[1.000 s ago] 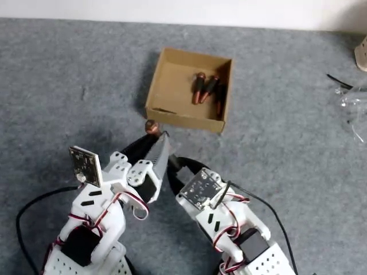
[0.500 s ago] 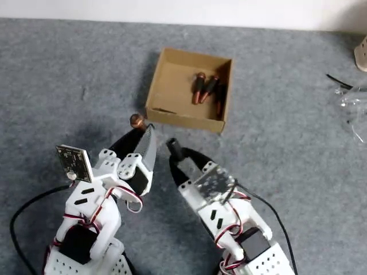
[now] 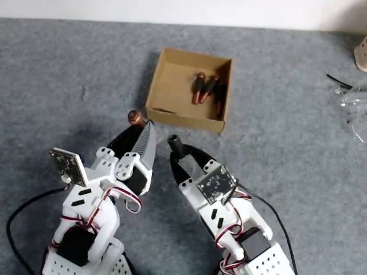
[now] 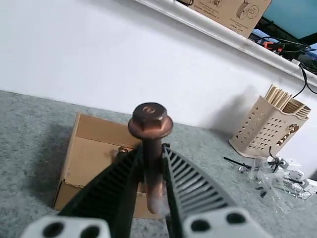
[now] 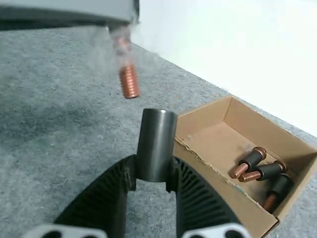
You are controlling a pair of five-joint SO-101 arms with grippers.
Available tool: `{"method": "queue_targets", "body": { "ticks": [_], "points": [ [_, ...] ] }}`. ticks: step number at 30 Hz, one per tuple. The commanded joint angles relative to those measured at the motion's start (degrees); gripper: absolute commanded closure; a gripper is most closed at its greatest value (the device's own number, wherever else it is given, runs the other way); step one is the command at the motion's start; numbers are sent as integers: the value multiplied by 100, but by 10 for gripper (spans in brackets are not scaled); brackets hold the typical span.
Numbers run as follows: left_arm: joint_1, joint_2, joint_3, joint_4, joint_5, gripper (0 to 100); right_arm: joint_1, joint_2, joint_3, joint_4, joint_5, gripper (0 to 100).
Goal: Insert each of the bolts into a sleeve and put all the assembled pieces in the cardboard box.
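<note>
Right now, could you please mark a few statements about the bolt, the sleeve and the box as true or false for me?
1. The left claw is shut on a copper bolt, with its head above the fingers. True.
2. The right claw is shut on a dark metal sleeve. True.
3. The bolt is seated inside the sleeve. False: the two are apart, and the bolt's threaded end hangs clear of the sleeve's open top.
4. The cardboard box is empty. False: three assembled pieces lie in it.
</note>
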Motion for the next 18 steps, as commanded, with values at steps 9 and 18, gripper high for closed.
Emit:
{"method": "queue_targets", "body": {
  "ticks": [9,18],
  "points": [
    [145,-22,-4,-360,35,994,-303,-110,66,-75,123,994],
    [875,-31,66,-334,44,994,-286,-110,75,-84,123,994]
  ]
}}
